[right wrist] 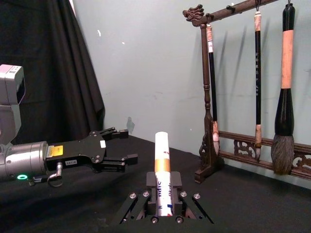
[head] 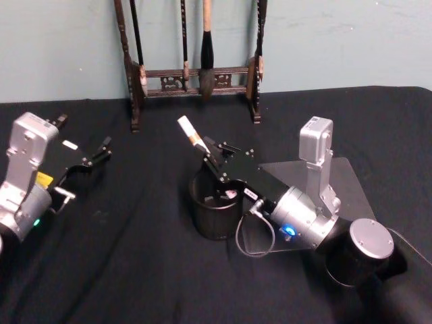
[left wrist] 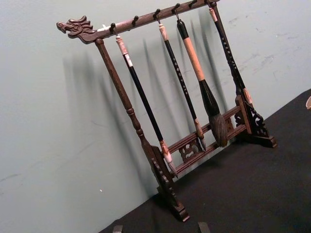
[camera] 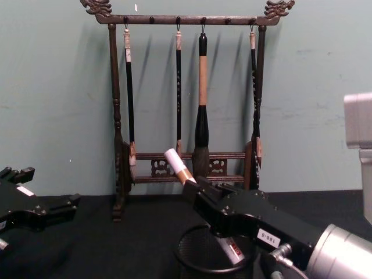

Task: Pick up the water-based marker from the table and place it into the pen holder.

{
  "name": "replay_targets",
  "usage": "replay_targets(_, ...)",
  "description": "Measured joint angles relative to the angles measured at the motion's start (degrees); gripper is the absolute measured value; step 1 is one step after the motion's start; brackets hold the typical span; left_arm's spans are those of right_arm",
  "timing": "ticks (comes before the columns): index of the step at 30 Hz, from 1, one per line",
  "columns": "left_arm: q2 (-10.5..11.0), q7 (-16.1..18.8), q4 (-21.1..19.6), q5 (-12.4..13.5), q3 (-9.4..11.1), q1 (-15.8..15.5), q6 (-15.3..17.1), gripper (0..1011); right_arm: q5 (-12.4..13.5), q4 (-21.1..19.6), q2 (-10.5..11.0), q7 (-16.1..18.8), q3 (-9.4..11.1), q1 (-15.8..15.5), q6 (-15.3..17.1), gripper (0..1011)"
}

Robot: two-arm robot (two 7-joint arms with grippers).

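The water-based marker [head: 192, 137] is white with a gold band and tilts up and to the left. My right gripper [head: 217, 160] is shut on its middle, directly over the pen holder [head: 204, 217], a round black mesh cup at the table's centre. In the chest view the marker [camera: 176, 162] sticks up from the right gripper [camera: 200, 192], and its lower end reaches down inside the pen holder [camera: 195, 258]. The right wrist view shows the marker [right wrist: 162, 158] clamped between the fingers. My left gripper [head: 94, 156] hovers open and empty at the left, away from the cup.
A tall dark wooden brush rack [head: 192, 75] with hanging brushes stands at the back against the wall. A flat grey board [head: 341, 177] lies under my right arm. Black cloth covers the table.
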Motion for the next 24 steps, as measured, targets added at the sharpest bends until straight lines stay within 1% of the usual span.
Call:
replay_targets(11,0.0,0.0,0.0,0.0,0.0,0.0,0.0,1001,0.0,0.0,-0.04,0.09,0.02,0.01,-0.02,178)
replay_targets(13,0.0,0.0,0.0,0.0,0.0,0.0,0.0,1001,0.0,0.0,-0.05,0.1,0.02,0.01,-0.02,197)
replay_targets(14,0.0,0.0,0.0,0.0,0.0,0.0,0.0,1001,0.0,0.0,-0.05,0.11,0.04,0.02,-0.03,233)
replay_targets(15,0.0,0.0,0.0,0.0,0.0,0.0,0.0,1001,0.0,0.0,-0.05,0.12,0.04,0.03,-0.03,243)
replay_targets(17,0.0,0.0,0.0,0.0,0.0,0.0,0.0,1001,0.0,0.01,-0.06,0.13,0.05,0.03,-0.04,330)
replay_targets(19,0.0,0.0,0.0,0.0,0.0,0.0,0.0,1001,0.01,0.01,-0.06,0.14,0.06,0.04,-0.05,372)
replay_targets(20,0.0,0.0,0.0,0.0,0.0,0.0,0.0,1001,0.01,0.02,-0.06,0.15,0.06,0.04,-0.05,435)
replay_targets(22,0.0,0.0,0.0,0.0,0.0,0.0,0.0,1001,0.01,0.02,-0.07,0.16,0.06,0.04,-0.06,477)
replay_targets(24,0.0,0.0,0.0,0.0,0.0,0.0,0.0,1001,0.01,0.03,-0.07,0.17,0.06,0.04,-0.07,557)
